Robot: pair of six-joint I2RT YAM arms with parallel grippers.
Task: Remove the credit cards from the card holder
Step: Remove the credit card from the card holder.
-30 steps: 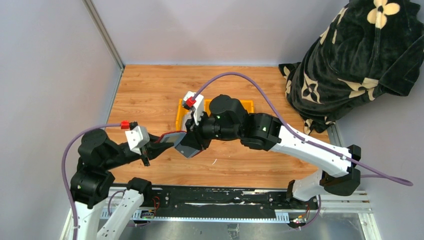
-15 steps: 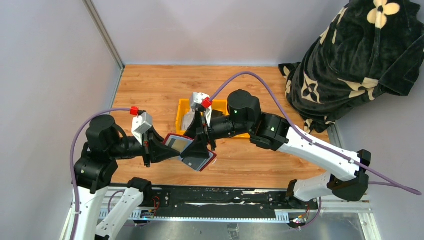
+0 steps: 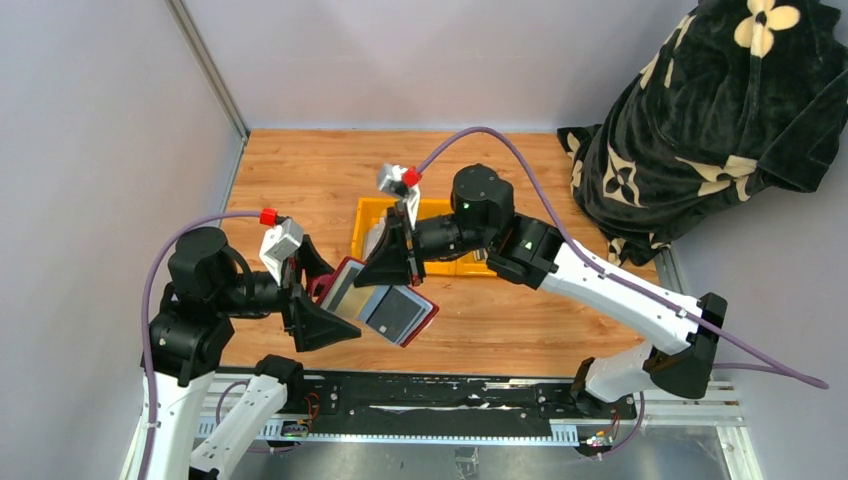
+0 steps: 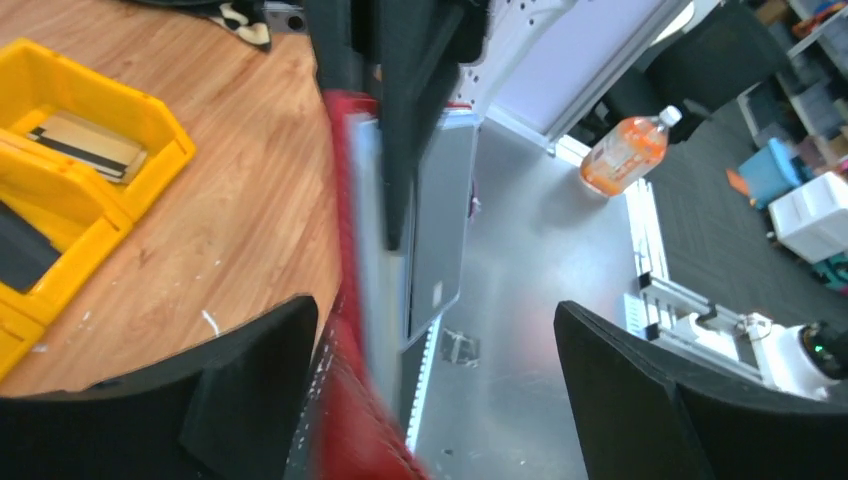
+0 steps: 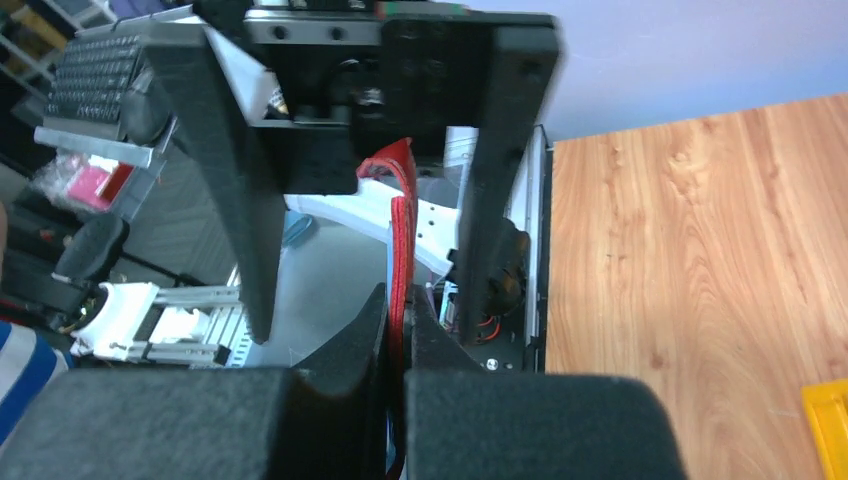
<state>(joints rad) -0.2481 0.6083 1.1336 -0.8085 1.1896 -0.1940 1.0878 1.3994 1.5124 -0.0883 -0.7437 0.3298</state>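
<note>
The maroon card holder (image 3: 395,312) hangs open above the table, its grey sleeves (image 4: 440,230) facing up. My right gripper (image 3: 395,280) is shut on its upper edge, and the right wrist view shows the red edge (image 5: 400,215) pinched between my right gripper's (image 5: 400,320) jaws. My left gripper (image 3: 330,298) is open, its jaws wide apart around the holder's left end. In the left wrist view the red holder (image 4: 350,360) sits close to one finger (image 4: 250,390) of the left gripper (image 4: 435,312) without being pinched. A tan credit card (image 4: 85,145) and a dark one (image 4: 20,250) lie in the tray.
The yellow tray (image 3: 490,210) stands on the wooden table behind the right gripper. A black flowered cloth (image 3: 720,120) is heaped at the back right. Grey walls close the left and back sides. The metal rail (image 3: 430,400) with the arm bases runs along the near edge.
My left gripper has opened and let go of the card holder. My right gripper has shut on the holder's upper edge, and the holder has swung open and flatter.
</note>
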